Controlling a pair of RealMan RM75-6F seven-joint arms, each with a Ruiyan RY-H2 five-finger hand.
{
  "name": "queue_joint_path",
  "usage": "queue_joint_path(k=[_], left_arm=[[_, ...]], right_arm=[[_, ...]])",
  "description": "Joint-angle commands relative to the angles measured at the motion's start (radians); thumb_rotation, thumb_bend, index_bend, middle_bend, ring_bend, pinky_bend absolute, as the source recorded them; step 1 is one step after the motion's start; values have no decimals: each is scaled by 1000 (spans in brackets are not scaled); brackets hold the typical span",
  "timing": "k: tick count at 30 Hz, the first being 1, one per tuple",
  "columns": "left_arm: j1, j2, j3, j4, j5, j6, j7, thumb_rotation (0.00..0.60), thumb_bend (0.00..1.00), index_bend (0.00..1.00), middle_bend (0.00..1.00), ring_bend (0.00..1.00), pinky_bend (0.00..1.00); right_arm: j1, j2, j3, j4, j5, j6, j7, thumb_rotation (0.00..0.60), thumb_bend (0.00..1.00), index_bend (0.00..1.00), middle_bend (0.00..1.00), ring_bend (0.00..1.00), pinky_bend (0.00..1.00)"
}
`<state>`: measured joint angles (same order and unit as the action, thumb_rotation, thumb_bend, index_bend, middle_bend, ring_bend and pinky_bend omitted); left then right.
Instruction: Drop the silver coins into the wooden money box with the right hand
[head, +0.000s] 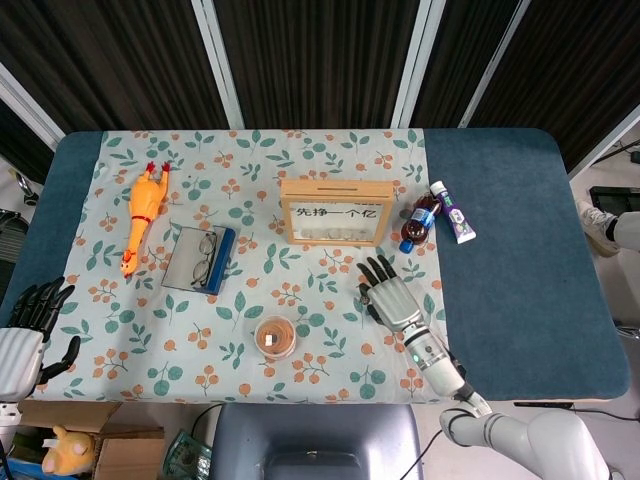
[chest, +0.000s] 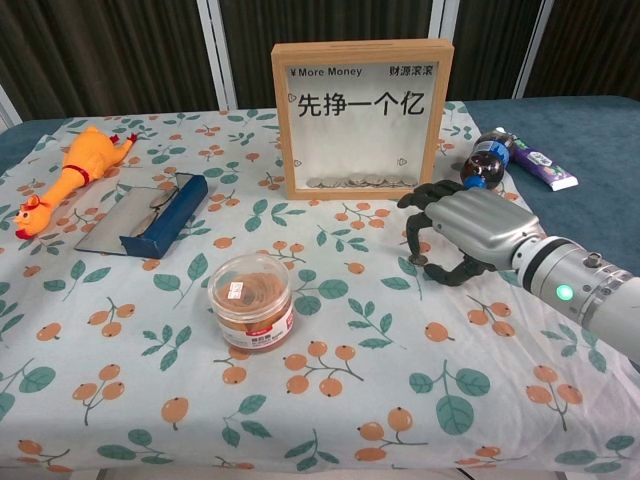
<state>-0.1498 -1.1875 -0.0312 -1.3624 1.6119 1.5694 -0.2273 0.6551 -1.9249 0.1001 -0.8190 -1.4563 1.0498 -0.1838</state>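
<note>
The wooden money box (head: 333, 212) (chest: 362, 118) stands upright mid-table, its slot on top and several silver coins (chest: 362, 182) heaped behind its glass. My right hand (head: 390, 294) (chest: 466, 232) hovers low over the cloth just right of the box front, palm down. Its fingers arch downward, with a gap to the thumb. A small silver coin (chest: 421, 260) lies on the cloth at one fingertip; whether it is pinched I cannot make out. My left hand (head: 27, 330) hangs off the table's front left corner, fingers spread, holding nothing.
A cola bottle (chest: 485, 158) and a toothpaste tube (chest: 538, 166) lie right of the box, close behind my right hand. A round jar (chest: 251, 300) stands front centre. A glasses case (chest: 150, 214) and a rubber chicken (chest: 75, 170) lie to the left.
</note>
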Motion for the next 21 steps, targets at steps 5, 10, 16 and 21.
queue_joint_path(k=[5,10,16,21], left_arm=[[0,1,-1,0,-1,0,-1,600,455,0,0,0,0],[1,2,-1,1,-1,2,-4,600,454,0,0,0,0],[2,2,-2,0,-1,4,-4,600,454,0,0,0,0],[2,1,-2,1,-1,5,-5,600,455,0,0,0,0]], right_arm=[[9,-6,7,7,4,-10,-6,600,529,585,221,11,107],[13,-4,9,3,4,-11,-10,600,529,585,220,11,108],[16,3,3,-4,1,-19,-22,600,529,585,220,11,107],[16,10,3,-12,4,-22,-32,600,529,583,221,11,108]])
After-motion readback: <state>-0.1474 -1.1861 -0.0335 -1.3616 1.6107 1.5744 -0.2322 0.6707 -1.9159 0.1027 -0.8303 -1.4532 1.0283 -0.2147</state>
